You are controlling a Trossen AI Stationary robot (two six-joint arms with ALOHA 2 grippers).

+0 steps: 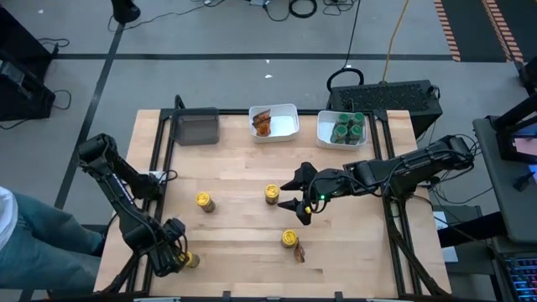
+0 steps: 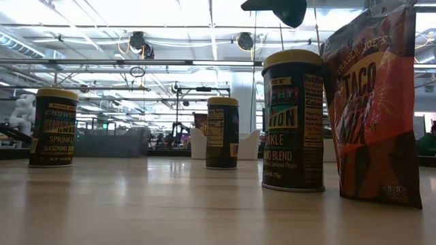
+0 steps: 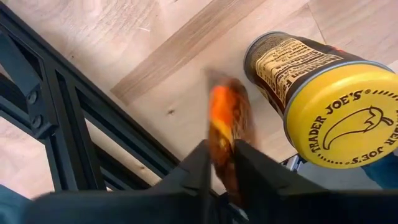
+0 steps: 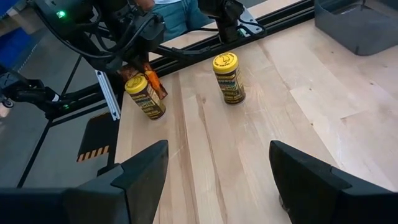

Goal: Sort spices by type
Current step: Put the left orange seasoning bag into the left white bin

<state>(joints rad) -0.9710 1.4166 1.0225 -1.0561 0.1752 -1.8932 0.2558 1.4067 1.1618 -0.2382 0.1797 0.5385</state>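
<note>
Packet (image 3: 225, 127): flat orange-brown foil pouch, stood on edge at the near left corner of the table (image 1: 252, 168), pinched between the left gripper's (image 3: 221, 163) two dark fingers.
Handling, judged: light, thin, crinkly; likely to bend or slip sideways under a loose pinch; best held across its flat faces near one edge, as seemed the case.
Place relative to fingers: upper part of packet between the fingertips, lower part stood clear below them.
Left fingers: clenched on the packet, narrow gap only.
Neighbour: yellow-lidded Trader Joe's jar (image 3: 323, 93), just beside the packet, to one side of the fingers, not held; contact with packet could not be told.
Other jars: yellow-lidded jars at (image 1: 205, 201), (image 1: 272, 194) and (image 1: 289, 239) stood apart on the table; a second packet (image 1: 299, 252) just beside the last.
Right gripper (image 1: 297, 195): fingers spread wide, nothing between them, hung over mid-table beside the jar there.
Trays: white tray (image 1: 289, 113) with packets, white tray (image 1: 323, 126) with green-lidded jars (image 1: 348, 130), grey tray (image 1: 195, 127) along the far edge.
</note>
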